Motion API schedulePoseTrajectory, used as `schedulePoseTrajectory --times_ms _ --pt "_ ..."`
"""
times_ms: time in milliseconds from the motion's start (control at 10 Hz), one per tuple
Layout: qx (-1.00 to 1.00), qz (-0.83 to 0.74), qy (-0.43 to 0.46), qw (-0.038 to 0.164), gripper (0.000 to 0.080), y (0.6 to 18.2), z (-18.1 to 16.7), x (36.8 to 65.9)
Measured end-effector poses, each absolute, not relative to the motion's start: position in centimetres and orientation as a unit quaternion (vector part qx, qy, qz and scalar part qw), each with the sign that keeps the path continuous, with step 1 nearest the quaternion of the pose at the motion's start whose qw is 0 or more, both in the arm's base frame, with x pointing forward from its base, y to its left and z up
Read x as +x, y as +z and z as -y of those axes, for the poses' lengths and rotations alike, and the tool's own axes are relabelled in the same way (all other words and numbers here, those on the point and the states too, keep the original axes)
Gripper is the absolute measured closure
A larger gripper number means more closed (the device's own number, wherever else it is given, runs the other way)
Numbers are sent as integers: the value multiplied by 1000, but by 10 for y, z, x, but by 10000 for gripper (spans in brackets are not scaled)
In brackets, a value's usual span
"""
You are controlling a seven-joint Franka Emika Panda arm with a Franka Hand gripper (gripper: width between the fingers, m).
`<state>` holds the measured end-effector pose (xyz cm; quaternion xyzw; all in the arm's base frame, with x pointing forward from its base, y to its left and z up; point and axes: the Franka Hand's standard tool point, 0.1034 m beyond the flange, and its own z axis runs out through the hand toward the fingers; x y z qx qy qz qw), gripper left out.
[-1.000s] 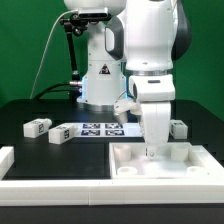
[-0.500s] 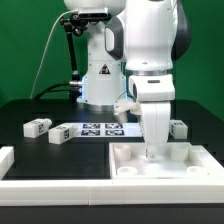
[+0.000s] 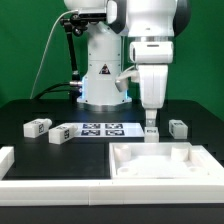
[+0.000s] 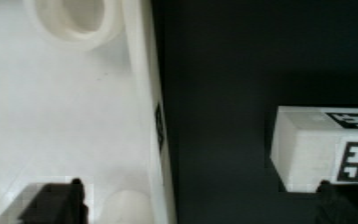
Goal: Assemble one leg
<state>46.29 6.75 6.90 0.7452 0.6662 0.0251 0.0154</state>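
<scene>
Several legs, small white blocks with black-and-white tags, lie on the black table. Two are at the exterior view's left (image 3: 38, 127) (image 3: 60, 133), one is just behind the tray's far edge (image 3: 151, 131), and one is at the right (image 3: 178, 127). My gripper (image 3: 150, 120) hangs above the tray's far edge, over the middle leg, open and empty. In the wrist view my gripper (image 4: 197, 200) has its dark fingertips (image 4: 55, 200) wide apart, with the tray's edge and bare table between them. A leg (image 4: 332, 148) lies beside the tray, near one fingertip.
The large white recessed tray piece (image 3: 160, 165) lies at the front right; its surface (image 4: 51, 110) has a rounded socket (image 4: 69, 25). The marker board (image 3: 100, 128) lies mid-table. A white ledge (image 3: 12, 160) runs along the front left. The robot base stands behind.
The gripper has risen out of the tray's recess and now hangs above the tray's far edge. The leg behind the tray now shows beneath it. Other parts have not moved.
</scene>
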Motion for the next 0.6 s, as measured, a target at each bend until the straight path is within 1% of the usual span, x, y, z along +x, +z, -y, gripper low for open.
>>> schedulePoseTrajectory --times_ms 100,300,500,600 --pt "756 -654 27 18 150 74 -66 463" --pt "762 -647 27 17 150 73 -65 463" --pt "811 -585 29 13 150 72 -66 462" --pt "868 -495 33 2 150 66 -68 451"
